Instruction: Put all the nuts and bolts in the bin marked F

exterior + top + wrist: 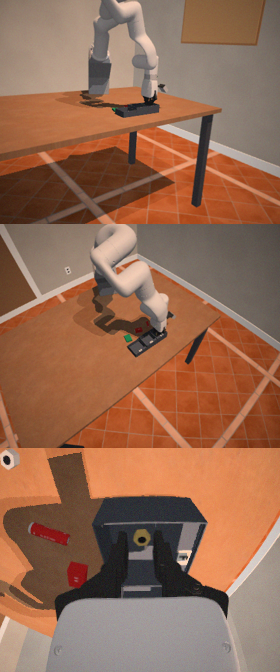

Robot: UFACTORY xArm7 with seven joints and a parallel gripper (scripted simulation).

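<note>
A green block (128, 338) and red block (138, 330) lie on the table (63, 367).

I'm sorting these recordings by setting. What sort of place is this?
Probably a plain indoor room, not a workshop: a long brown wooden table on dark legs, terracotta tiled floor, grey walls with white skirting, a wall socket, and a tan board.

We see the gripper (141, 559) low inside the end compartment of the bin row (140, 347) near the right edge of the table (63, 377), with walls close on each side (only upward is free). Behind the row, a green block (128, 338) and red pieces (139, 330) narrow the passage.
</note>
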